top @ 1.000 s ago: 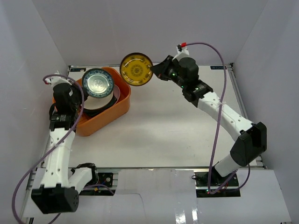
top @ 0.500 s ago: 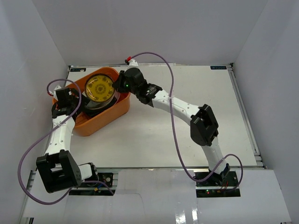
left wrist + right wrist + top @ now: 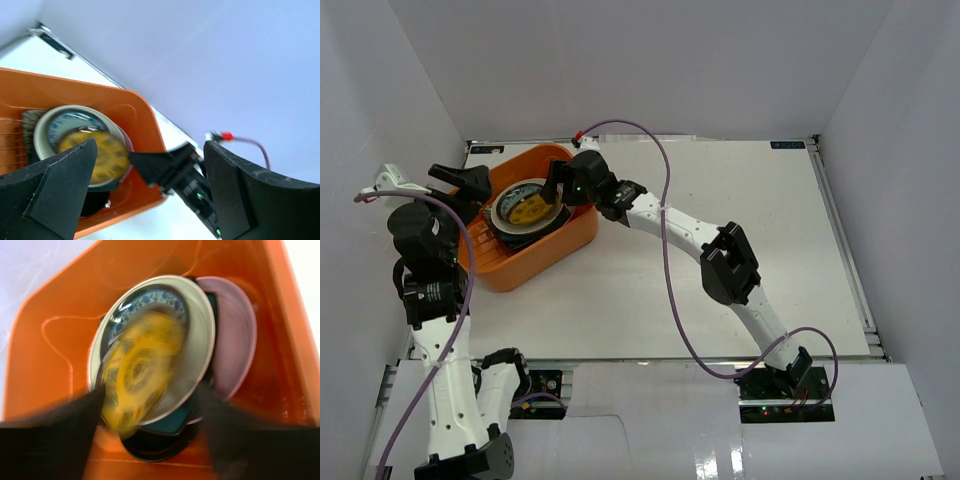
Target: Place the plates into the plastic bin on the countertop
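Over the orange plastic bin point(image 3: 552, 246), at its 1 o'clock rim in the top view, the right gripper point(image 3: 556, 186) is hanging with its jaws spread apart and gripping nothing; the wrist view is blurred, but the two dark fingers are showing well apart at the bottom of it. Just beyond them the small yellow-patterned plate point(image 3: 140, 375) is lying tilted on top of the stack inside the bin, and whether a finger is touching its edge cannot be told. Under it the blue-patterned plate point(image 3: 150, 299) is sitting in the cream plate point(image 3: 199, 330), with the pink plate point(image 3: 234, 340) peeking out at 3 o'clock of that one, and a teal plate point(image 3: 172, 421) and a black plate point(image 3: 150, 449) showing at 6 o'clock. At 9 o'clock of the bin, the left gripper point(image 3: 150, 146) is hovering above the rim with its jaws standing wide and holding nothing. The bin itself is resting at about 10 o'clock on the white countertop point(image 3: 740, 210), near the far left corner, and the right arm is reaching across the surface from its base at 5 o'clock.
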{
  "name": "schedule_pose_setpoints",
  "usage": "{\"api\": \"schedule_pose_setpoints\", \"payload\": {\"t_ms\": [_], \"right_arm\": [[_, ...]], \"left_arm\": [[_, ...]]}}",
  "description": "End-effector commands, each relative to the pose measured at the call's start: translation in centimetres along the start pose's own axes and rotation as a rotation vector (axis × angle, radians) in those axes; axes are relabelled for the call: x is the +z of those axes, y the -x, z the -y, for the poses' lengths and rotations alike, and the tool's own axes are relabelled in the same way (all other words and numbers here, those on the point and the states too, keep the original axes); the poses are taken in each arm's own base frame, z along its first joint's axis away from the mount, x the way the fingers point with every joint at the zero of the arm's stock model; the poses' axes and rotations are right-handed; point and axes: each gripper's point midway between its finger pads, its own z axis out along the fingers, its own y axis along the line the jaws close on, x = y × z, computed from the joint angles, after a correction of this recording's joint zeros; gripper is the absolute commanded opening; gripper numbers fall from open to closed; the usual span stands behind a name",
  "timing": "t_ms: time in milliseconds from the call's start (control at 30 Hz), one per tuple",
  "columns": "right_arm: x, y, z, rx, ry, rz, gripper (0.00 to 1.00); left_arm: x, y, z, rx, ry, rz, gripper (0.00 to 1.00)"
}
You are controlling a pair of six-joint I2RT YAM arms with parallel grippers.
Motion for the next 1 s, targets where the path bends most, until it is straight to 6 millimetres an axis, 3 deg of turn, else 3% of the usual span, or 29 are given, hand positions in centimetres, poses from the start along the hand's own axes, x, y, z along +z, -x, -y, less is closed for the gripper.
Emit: {"api": "schedule_pose_setpoints", "payload": {"t_ms": [0,33,67,167,200,233,267,300,333,367,400,433,467,533,567,633,667,700,767,900,933,967], "right_arm": [[-1.9,3.3,-3.5,-0.020,0.073,0.052,0.92],[-2.4,3.6,-3.5,-0.039,0.072,0.057,0.90],[-4.4,6.1,-4.7,-0.048,0.085,0.108,0.90],[-7.8,8.5,-5.4,-0.111,0.085,0.161,0.90],[-11.5,11.3,-7.1,-0.124,0.120,0.219,0.90],[-12.1,10.0,-5.6,-0.166,0.090,0.198,0.90],[-16.8,12.6,-6.9,-0.179,0.119,0.268,0.90],[-18.8,12.7,-6.5,-0.198,0.112,0.286,0.90],[-20.5,12.3,-5.6,-0.215,0.097,0.296,0.90],[-20.6,8.3,-2.3,-0.268,0.059,0.240,0.90],[-26.0,10.1,-3.0,-0.274,0.108,0.332,0.90],[-27.5,8.9,-1.7,-0.290,0.099,0.336,0.90],[-30.4,6.3,0.9,-0.310,0.084,0.324,0.90],[-32.9,4.1,4.0,-0.308,0.026,0.322,0.90],[-35.2,1.7,6.7,-0.285,-0.013,0.302,0.90],[-37.2,0.4,9.4,-0.267,-0.081,0.322,0.90],[-39.2,0.7,10.0,-0.252,-0.081,0.370,0.90],[-39.2,-1.0,11.9,-0.249,-0.124,0.346,0.90],[-40.2,-1.0,13.3,-0.232,-0.170,0.387,0.90],[-41.5,0.9,12.8,-0.249,-0.187,0.438,0.90],[-42.9,2.9,11.6,-0.268,-0.179,0.467,0.90],[-42.9,3.7,11.1,-0.283,-0.192,0.461,0.90]], "left_arm": [[-0.5,-3.2,2.0,0.026,-0.138,-0.175,0.98],[-1.1,-4.1,3.1,0.027,-0.204,-0.228,0.98],[-1.4,-4.6,3.4,0.033,-0.231,-0.253,0.98],[-2.8,-5.4,4.9,0.036,-0.329,-0.314,0.98],[-3.1,-5.6,5.2,0.037,-0.350,-0.324,0.98],[-4.0,-5.9,6.2,0.045,-0.416,-0.343,0.98],[-4.5,-6.3,6.6,0.046,-0.451,-0.363,0.98],[-5.0,-6.6,6.9,0.048,-0.482,-0.381,0.98],[-5.7,-7.0,7.1,0.051,-0.515,-0.397,0.98],[-6.7,-7.2,8.0,0.055,-0.577,-0.409,0.98],[-7.2,-7.3,8.3,0.052,-0.597,-0.410,0.98],[-8.2,-7.2,9.0,0.061,-0.644,-0.399,0.98],[-8.9,-7.6,9.5,0.065,-0.688,-0.420,0.98],[-10.5,-8.8,10.7,0.091,-0.772,-0.463,0.98],[-11.1,-9.3,11.1,0.106,-0.806,-0.478,0.98],[-12.4,-10.1,11.7,0.130,-0.863,-0.510,0.98],[-13.8,-11.1,12.1,0.157,-0.927,-0.540,0.98],[-14.3,-11.4,12.1,0.164,-0.944,-0.548,0.98],[-15.3,-12.1,11.9,0.188,-0.977,-0.561,0.98],[-16.2,-12.7,11.0,0.179,-0.975,-0.554,0.98],[-16.5,-12.3,11.4,0.174,-0.983,-0.551,0.98],[-16.6,-11.7,11.8,0.175,-0.989,-0.535,0.98]]}}
